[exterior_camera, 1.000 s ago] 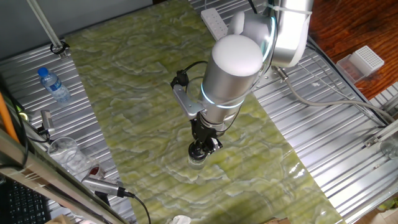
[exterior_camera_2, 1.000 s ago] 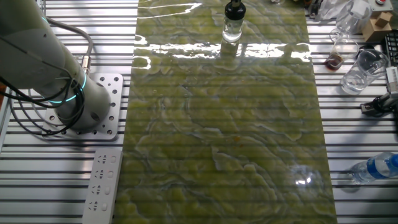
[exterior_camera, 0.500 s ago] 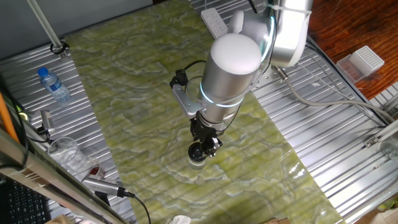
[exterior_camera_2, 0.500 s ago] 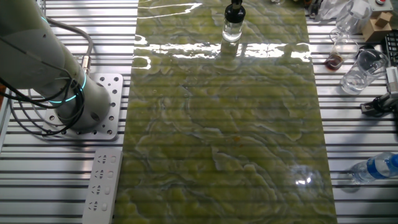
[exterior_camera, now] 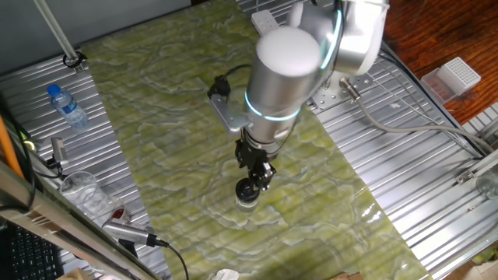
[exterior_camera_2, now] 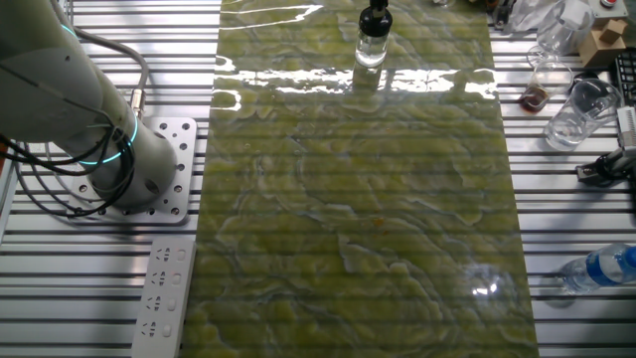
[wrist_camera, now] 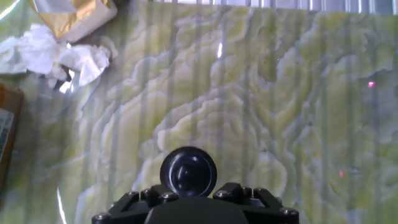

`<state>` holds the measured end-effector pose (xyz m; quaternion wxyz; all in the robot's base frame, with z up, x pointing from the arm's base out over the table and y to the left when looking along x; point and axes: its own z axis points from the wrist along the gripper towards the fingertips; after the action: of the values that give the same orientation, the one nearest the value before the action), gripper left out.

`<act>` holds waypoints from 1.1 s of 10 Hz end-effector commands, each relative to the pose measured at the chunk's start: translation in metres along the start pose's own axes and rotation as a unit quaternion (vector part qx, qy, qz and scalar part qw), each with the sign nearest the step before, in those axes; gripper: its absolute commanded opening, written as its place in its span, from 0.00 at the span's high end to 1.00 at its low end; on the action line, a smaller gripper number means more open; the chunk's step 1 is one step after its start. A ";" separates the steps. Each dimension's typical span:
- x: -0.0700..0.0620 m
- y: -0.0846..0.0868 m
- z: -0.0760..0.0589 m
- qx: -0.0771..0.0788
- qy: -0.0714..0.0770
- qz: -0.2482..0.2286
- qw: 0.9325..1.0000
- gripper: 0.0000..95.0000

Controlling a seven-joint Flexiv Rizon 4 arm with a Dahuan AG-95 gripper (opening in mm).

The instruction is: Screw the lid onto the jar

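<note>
The jar (exterior_camera: 247,202) is small and clear and stands upright on the green marbled mat (exterior_camera: 171,117). The black lid (exterior_camera: 247,189) sits on top of it. My gripper (exterior_camera: 260,174) is just above the lid, apart from it, jaws open and empty. In the hand view the lid (wrist_camera: 188,172) shows as a glossy black disc just beyond my gripper (wrist_camera: 189,194), and the jar's body is hidden beneath it. In the other fixed view the jar (exterior_camera_2: 372,45) with its lid (exterior_camera_2: 375,16) stands at the top edge.
A water bottle (exterior_camera: 68,106) and a clear cup (exterior_camera: 82,190) are on the metal slats to the left. A power strip (exterior_camera: 268,27) lies at the far end of the mat. Crumpled tissue (wrist_camera: 56,56) and a packet (wrist_camera: 71,15) lie near the jar.
My arm has risen and shifted a little to the left. My gripper has come off the lid, which stays on the jar. The jar has not moved.
</note>
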<state>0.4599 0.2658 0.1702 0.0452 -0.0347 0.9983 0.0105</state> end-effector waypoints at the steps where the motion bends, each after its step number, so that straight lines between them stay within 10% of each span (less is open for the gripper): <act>1: -0.004 0.002 0.002 0.002 0.022 -0.005 1.000 0.40; 4: -0.008 0.004 0.003 0.002 0.030 -0.013 0.999 0.40; 5: -0.008 0.004 0.004 0.002 0.030 -0.014 0.999 0.60; 11: -0.010 0.008 0.009 0.002 0.029 -0.013 0.999 0.60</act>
<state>0.4696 0.2750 0.1624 0.0157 -0.0477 0.9987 0.0065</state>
